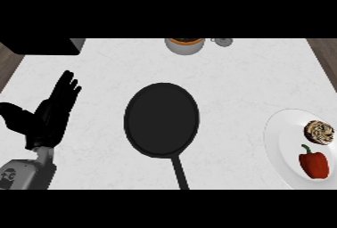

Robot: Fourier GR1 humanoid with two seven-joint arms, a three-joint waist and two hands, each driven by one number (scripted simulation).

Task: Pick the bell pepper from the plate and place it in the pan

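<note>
The bell pepper (314, 164) lies on the white plate (280, 149) near the right edge of the counter (250, 80), in the plate's nearer half, its green stem pointing away from the robot. Just beyond it on the same plate sits a round brownish pastry (319, 132), close to the pepper but not clearly touching it. Nothing holds the pepper; it is untouched, so the pick has not begun.

The black pan (161, 119) sits near the middle of the counter, well apart from the plate, its handle (179, 173) running back toward the near edge. Its inside is bare, ready to take the pepper, and the handle toward the robot leaves the round part open to approach from the right.

The left hand (52, 113) shows near the left edge of the counter, fingers straight and spread, thumb out to the side, holding nothing; it looks to be resting, out of the way. The right hand is not in view, though it is likely the one suited to the pepper, since the plate lies on that side.

At the far edge stand a pot (185, 44) with an orange rim and a small grey object (223, 42); a dark block (41, 46) fills the far left corner.
</note>
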